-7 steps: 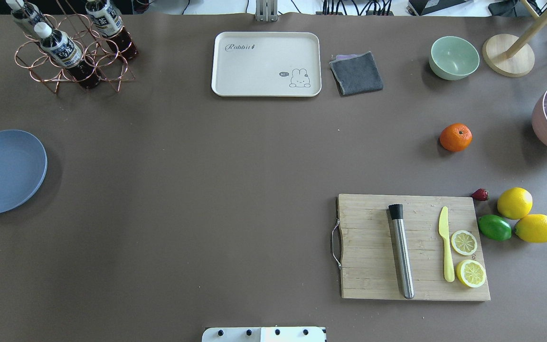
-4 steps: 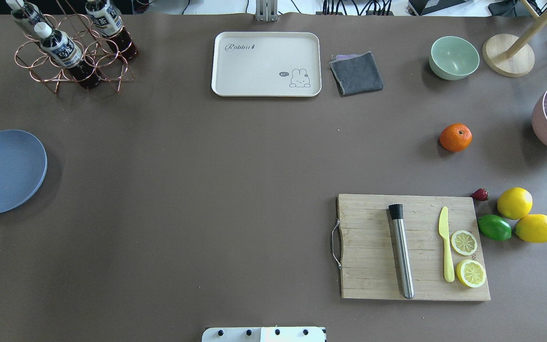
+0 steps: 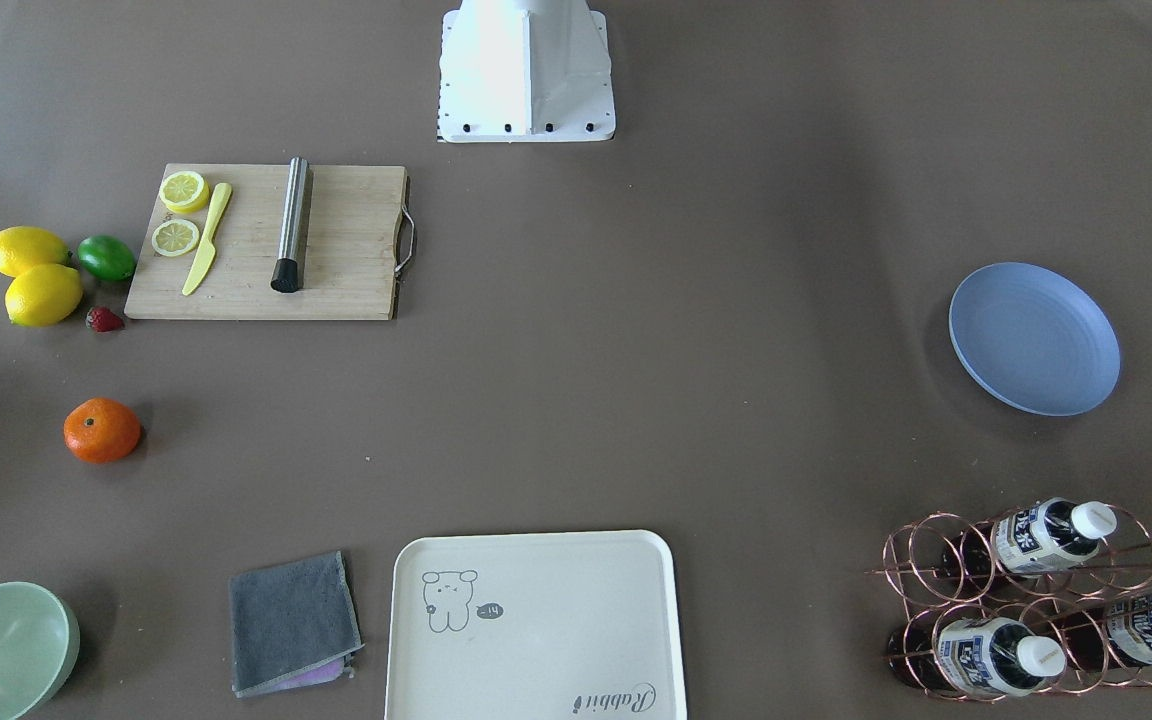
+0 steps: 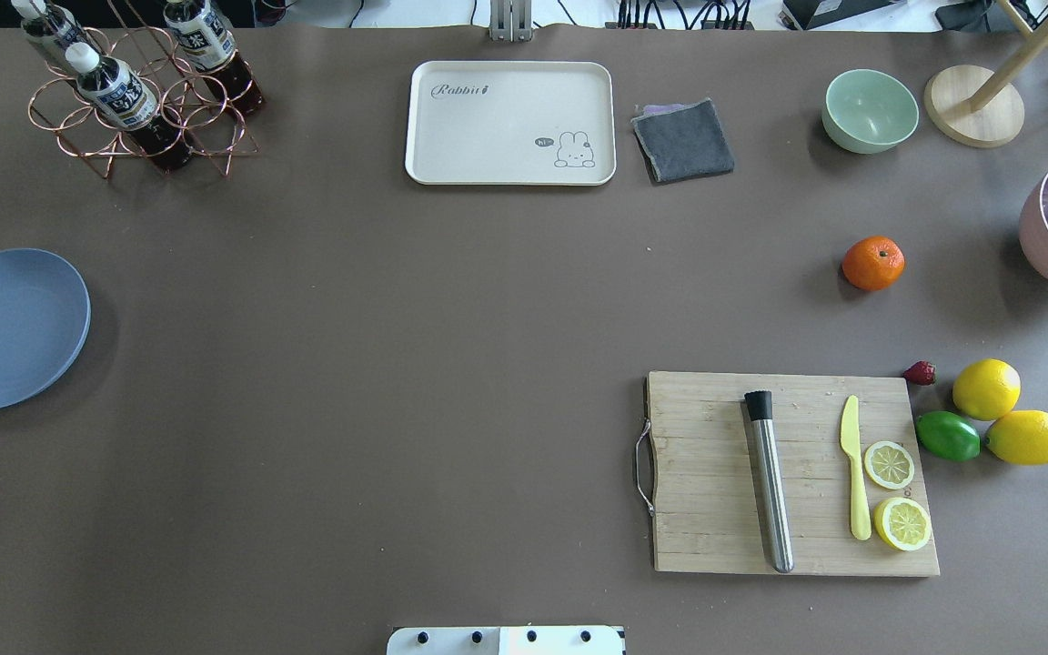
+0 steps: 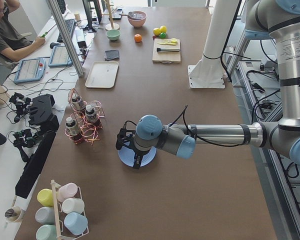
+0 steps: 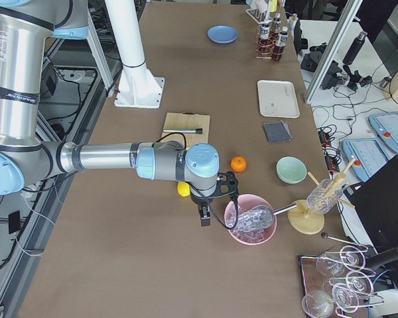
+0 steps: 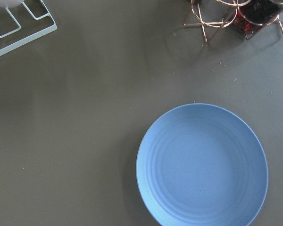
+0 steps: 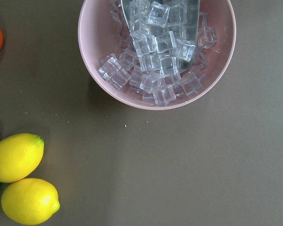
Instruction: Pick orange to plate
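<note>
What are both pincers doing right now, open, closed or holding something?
Left pincer: open.
Right pincer: open.

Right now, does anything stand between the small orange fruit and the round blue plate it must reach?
Nothing visible does. The straight path from the small round orange to the round periwinkle-blue plate crosses bare brown tabletop, passing between the cream rectangular tray and the wooden cutting board without touching either.
</note>
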{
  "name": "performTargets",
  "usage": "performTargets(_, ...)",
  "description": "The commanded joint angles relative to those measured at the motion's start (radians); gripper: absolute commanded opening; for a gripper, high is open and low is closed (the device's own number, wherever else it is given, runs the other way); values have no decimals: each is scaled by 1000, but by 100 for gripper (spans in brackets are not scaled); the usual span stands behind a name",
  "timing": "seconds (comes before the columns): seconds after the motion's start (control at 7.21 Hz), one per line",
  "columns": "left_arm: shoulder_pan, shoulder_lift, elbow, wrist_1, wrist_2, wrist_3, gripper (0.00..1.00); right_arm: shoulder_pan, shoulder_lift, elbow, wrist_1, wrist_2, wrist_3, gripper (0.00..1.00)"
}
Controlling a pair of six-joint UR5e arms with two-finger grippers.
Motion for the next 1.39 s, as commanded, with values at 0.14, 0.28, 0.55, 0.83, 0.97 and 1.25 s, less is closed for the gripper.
performTargets(0.14, -3, 37, -7, -3, -7, -10, 98, -3, -13, 0, 0, 3, -7, 100)
performTargets(0.28, 13, 34, -6, -3, -7, 11, 98, -3, -13, -2, 0, 2, -7, 100)
performTargets(0.55, 51, 22, -1, 27, 3, 43, 98, -13, -11, -15, 0, 2, -7, 100)
performTargets(0.83, 52, -14, -4, 125, 2, 43, 98, -21, -11, -15, 3, 3, -8, 100)
performTargets(0.97, 53, -20, 5, 127, 4, 45, 98, -21, -11, -15, 3, 3, -8, 100)
performTargets(1.25, 53, -9, 5, 129, 7, 47, 98, -21, -11, -17, 5, 2, -8, 100)
